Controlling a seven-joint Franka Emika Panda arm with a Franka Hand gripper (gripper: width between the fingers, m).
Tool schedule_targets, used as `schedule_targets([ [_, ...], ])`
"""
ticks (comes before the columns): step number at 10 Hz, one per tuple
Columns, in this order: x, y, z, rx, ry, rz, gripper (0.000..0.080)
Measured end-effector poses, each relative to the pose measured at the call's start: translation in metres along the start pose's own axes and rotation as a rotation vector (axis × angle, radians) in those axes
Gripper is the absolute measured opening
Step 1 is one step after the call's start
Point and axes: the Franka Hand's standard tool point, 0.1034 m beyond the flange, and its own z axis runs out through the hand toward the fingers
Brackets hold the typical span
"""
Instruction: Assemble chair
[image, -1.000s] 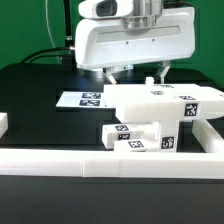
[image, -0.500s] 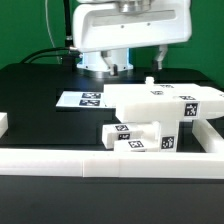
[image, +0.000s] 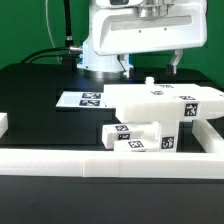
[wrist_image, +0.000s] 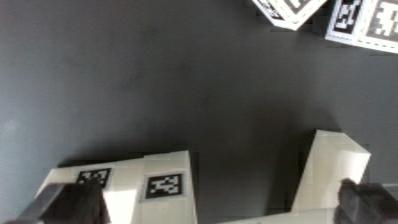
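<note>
Hovering high over the table's far side with the gripper spread wide and nothing between the fingers. Finding the chair's big slab directly below and slightly nearer, toward the exterior view's right, its long axis running left to right. Spotting two short tagged blocks nearer again, close against the border wall. Seeing the marker board, off left. Opening along the slab's length, so probably needing a wrist turn before biting.

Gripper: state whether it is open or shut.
Open. In the exterior view the gripper hangs above the chair slab, its two fingers wide apart with nothing between them.
</note>
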Motion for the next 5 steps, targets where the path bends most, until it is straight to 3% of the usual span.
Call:
schedule_targets([
  [3,-0.001,-0.036,0.012,0.007,-0.033,0.090,0.0649],
  [5,-0.002,-0.031,0.011,0.011,-0.051,0.098,0.0649],
])
